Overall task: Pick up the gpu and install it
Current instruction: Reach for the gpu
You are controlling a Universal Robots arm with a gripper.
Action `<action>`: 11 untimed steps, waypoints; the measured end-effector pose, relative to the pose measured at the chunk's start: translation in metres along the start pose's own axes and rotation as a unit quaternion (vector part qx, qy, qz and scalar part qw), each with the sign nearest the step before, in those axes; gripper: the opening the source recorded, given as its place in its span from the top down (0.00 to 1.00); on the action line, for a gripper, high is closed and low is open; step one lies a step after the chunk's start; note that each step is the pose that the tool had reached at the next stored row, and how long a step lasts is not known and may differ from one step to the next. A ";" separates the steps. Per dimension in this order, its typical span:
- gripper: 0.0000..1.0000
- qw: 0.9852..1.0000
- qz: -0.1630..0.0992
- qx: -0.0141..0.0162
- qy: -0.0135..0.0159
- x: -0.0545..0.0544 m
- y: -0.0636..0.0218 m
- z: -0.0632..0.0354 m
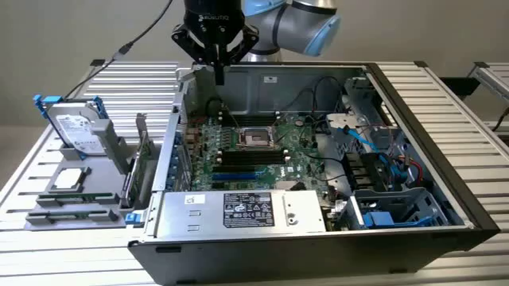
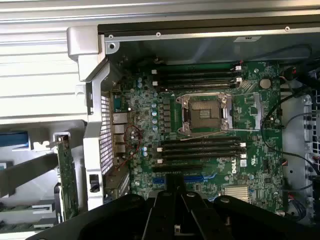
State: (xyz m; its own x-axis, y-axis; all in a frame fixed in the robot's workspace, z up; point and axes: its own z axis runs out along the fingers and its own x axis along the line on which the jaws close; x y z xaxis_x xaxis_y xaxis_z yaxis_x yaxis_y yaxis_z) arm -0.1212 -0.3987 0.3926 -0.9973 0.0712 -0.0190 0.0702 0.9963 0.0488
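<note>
The gpu stands on edge in a grey holder just outside the case wall on the exterior view's left, its silvery bracket pointing up. From the wrist it appears as a thin green strip beside the perforated case wall. My gripper hangs over the open computer case, above the motherboard, well apart from the gpu. Its black fingers are together with nothing between them. Blue expansion slots lie on the board close to the fingertips.
A silver hard drive with blue rails stands on the grey holder, with a small square part and memory sticks in front of it. Inside the case are the CPU socket, the power supply and loose cables.
</note>
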 end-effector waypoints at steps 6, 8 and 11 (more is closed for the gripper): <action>0.89 1.000 0.000 0.000 0.000 0.000 0.0000 0.0000; 0.89 1.000 0.000 0.000 0.000 0.000 0.0000 0.0000; 0.89 1.000 0.000 0.000 0.004 0.010 -0.0007 0.0000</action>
State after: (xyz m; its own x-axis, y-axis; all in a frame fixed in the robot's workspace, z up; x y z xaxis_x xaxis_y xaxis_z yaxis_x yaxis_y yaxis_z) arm -0.1308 -0.3987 0.3924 -0.9974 0.0712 -0.0107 0.0706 0.9964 0.0480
